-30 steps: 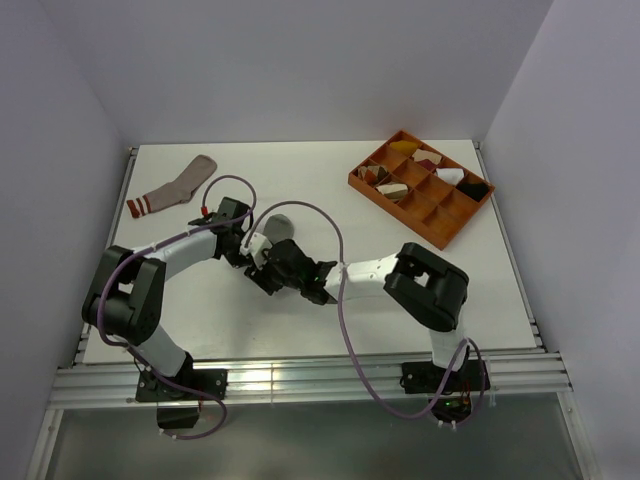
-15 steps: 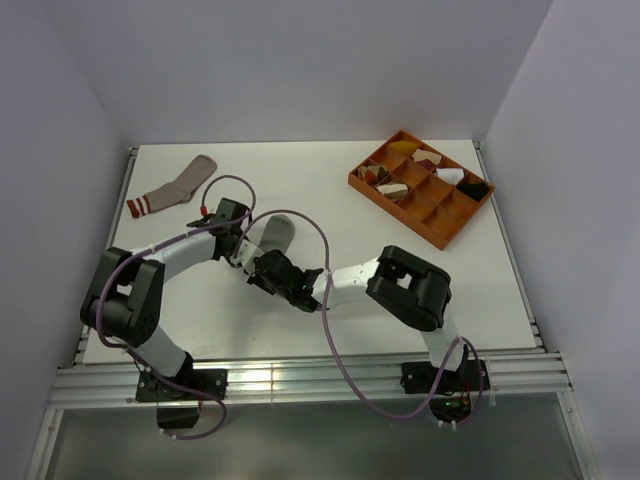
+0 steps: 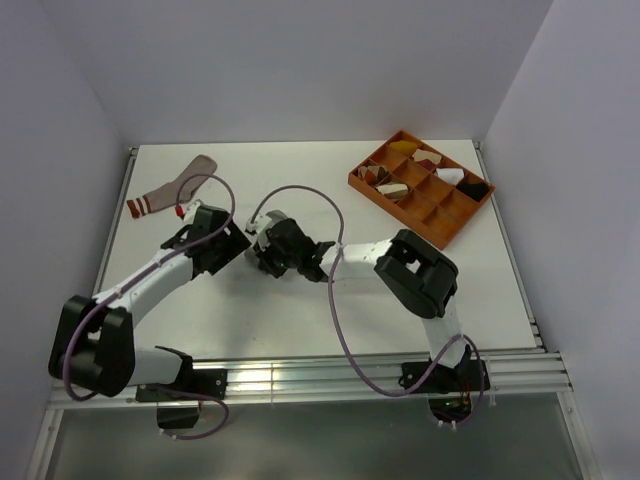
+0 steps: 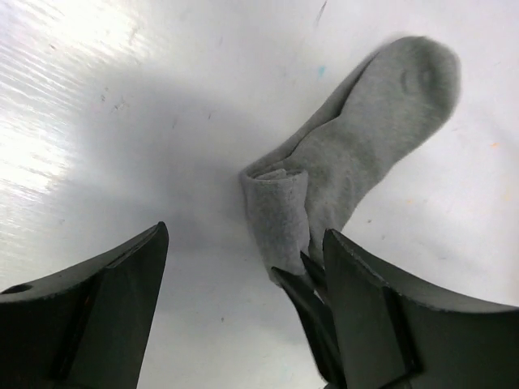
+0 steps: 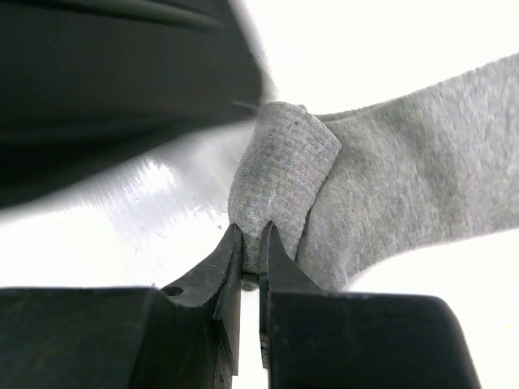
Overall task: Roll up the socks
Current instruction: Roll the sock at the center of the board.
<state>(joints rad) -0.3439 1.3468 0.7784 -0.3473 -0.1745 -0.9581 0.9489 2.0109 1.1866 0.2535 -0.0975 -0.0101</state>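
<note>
Top external view is showing a handover at the grey sock (image 4: pixel 357 154), which is lying just toward 10 o'clock of the table's (image 3: pixel 300 310) centre. Its toe is pointing to 1 o'clock in the left wrist view and its cuff end is turned over into a short first fold.

A second ago the left gripper (image 4: pixel 245 243) was pressed shut at that fold beside the right arm. Now its jaws are standing wide apart and touching nothing, and the arm is backing off toward 9 o'clock. Over the same second the right gripper (image 5: pixel 250 243) has been closing. Its fingertips are now pinching together on the lower edge of the folded cuff, with the sock's foot trailing away toward 2 o'clock in the right wrist view.

The roll is therefore being held by the right arm alone. Judging from the single turn showing, the rolling is only starting and most of the foot is still lying flat.

The pinkish-tan sock (image 3: pixel 172 186) is waiting untouched at the table's 10 o'clock corner, well apart from both grippers. The orange tray (image 3: pixel 455 225) is sitting at 2 o'clock.
</note>
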